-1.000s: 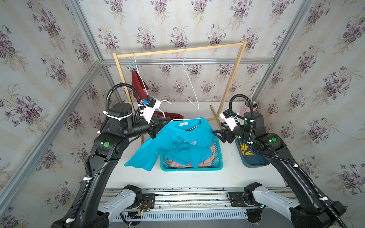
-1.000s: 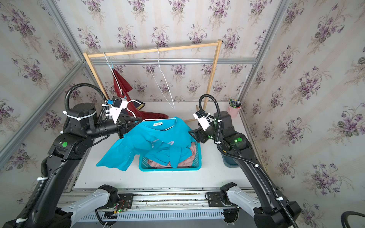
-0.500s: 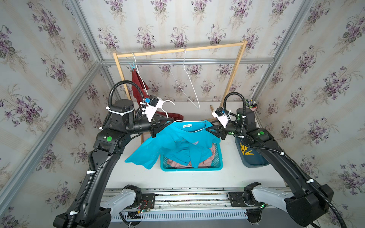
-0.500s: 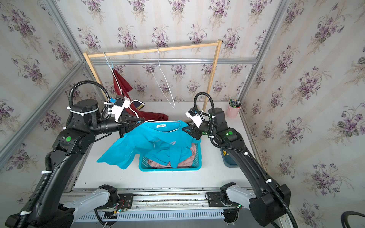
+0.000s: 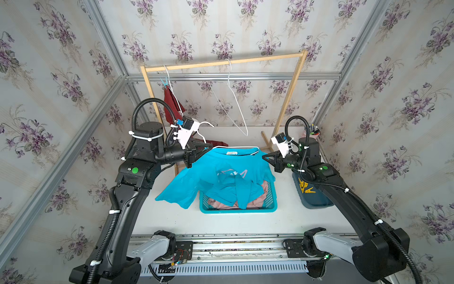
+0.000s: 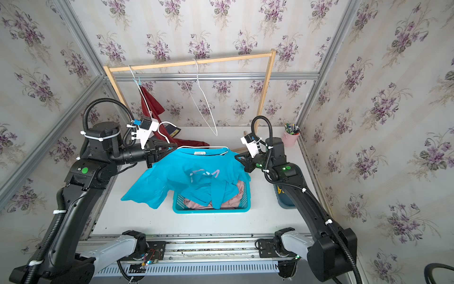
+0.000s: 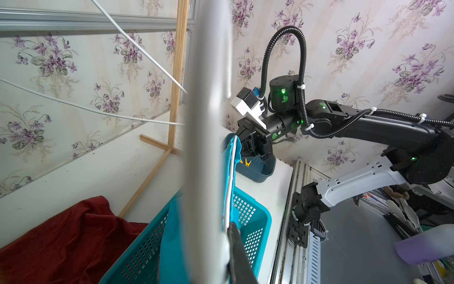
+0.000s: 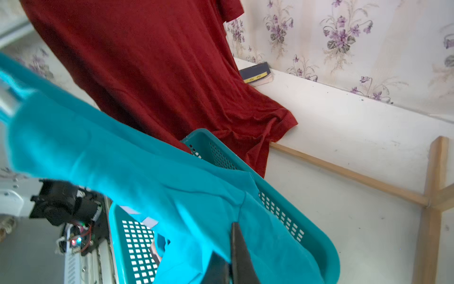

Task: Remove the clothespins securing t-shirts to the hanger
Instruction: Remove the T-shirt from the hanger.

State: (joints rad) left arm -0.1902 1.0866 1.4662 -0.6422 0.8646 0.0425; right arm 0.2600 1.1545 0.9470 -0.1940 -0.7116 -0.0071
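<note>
**Left gripper and right gripper: both closed**

Left jaws are pinched on one end of the white hanger, at the turquoise t-shirt shoulder. Right jaws are clamped on shirt fabric at the opposite shoulder. The shirt drapes over the teal basket, with the pink t-shirt inside. Yellow clothespins lie in the dark blue bin by the right arm. A light blue clothespin clips the dark red t-shirt up on the wooden rack.

Bright, even light; foreground blur

Turquoise t-shirt droops on hanger; blue clothespin holds red t-shirt.
</note>
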